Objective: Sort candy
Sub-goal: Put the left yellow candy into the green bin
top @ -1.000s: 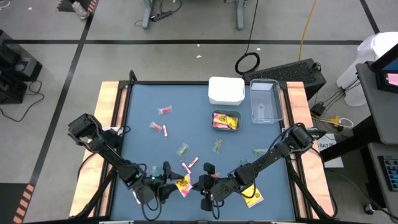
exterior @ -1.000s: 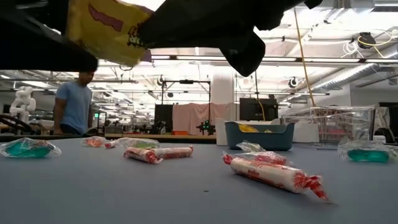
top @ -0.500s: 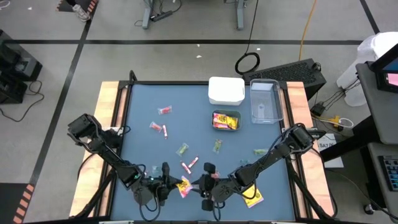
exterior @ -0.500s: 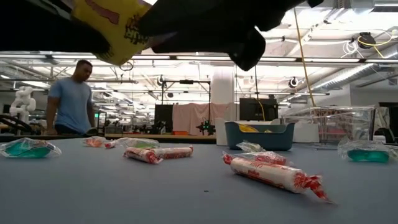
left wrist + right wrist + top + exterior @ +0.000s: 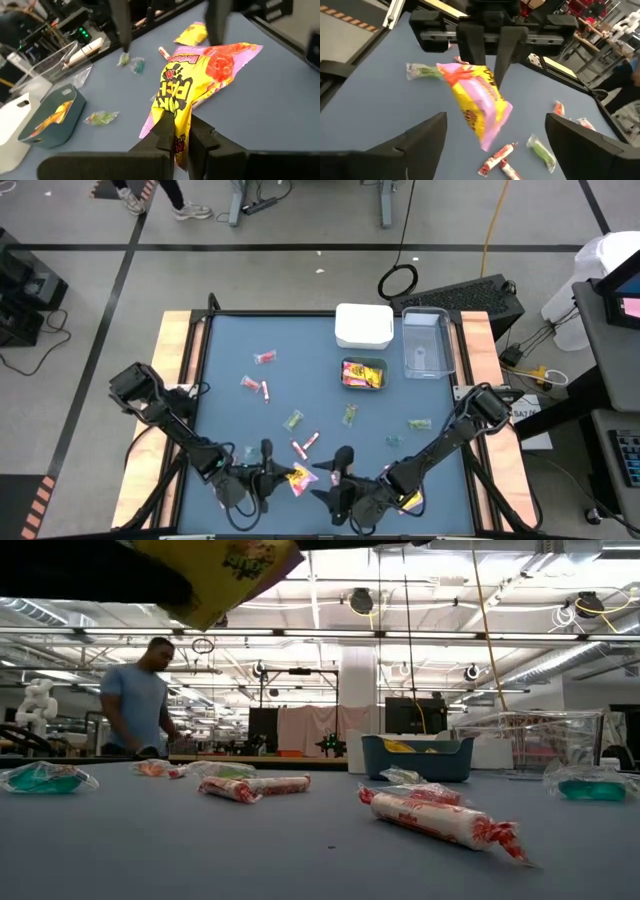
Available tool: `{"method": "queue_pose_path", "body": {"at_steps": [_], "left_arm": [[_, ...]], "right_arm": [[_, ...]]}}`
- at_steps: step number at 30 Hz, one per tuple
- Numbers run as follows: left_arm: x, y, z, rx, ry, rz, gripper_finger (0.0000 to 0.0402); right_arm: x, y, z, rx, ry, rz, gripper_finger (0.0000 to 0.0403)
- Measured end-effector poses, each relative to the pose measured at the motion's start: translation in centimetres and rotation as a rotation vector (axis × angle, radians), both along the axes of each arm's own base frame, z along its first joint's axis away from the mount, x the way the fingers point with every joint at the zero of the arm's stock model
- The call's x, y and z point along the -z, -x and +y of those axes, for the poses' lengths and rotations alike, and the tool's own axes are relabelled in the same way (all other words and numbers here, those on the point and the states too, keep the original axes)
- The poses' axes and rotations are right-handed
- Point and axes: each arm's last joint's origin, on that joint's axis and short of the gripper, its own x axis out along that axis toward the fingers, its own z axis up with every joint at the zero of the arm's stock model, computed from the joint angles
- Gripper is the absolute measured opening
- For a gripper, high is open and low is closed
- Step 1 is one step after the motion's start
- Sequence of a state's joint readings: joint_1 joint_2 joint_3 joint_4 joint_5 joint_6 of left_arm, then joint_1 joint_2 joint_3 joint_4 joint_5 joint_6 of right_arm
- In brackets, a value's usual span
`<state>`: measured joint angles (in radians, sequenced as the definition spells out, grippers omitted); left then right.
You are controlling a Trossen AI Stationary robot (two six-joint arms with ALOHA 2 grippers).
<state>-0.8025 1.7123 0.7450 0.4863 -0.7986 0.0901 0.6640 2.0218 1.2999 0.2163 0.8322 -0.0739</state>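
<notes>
Yellow packet [image 5: 187, 82] in left gripper [image 5: 181, 137]

Your yellow packet [image 5: 187, 90] hangs pinched in the left pincer [image 5: 181, 139]; other wrapped candy [image 5: 264, 388] lies scattered across the worktop [image 5: 225, 420].

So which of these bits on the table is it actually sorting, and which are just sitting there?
Being sorted:
- yellow packet, pinched in the left gripper
- second yellow packet on the table
- pink-white sticks
- green pieces
- red pieces

Just there:
- teal container, already holding yellow packets
- white container
- clear container
- person in the background
</notes>
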Motion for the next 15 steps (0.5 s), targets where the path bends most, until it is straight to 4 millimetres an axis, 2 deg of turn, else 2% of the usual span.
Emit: {"method": "queue_pose_path", "body": {"at_steps": [5, 7, 15], "left_arm": [[-0.3, -0.5, 0.4, -0.026, 0.070, -0.023, 0.0027], [-0.2, -0.6, 0.5, -0.034, 0.082, -0.022, 0.0027], [-0.2, -0.9, 0.7, -0.036, 0.112, -0.016, 0.0027]], "right_arm": [[1.1, -0.8, -0.3, 0.001, 0.051, -0.001, 0.0308], [1.0, -1.2, -0.5, 0.005, 0.048, -0.025, 0.0295], [0.7, -1.8, -1.2, 0.028, 0.011, -0.059, 0.0209]]}}
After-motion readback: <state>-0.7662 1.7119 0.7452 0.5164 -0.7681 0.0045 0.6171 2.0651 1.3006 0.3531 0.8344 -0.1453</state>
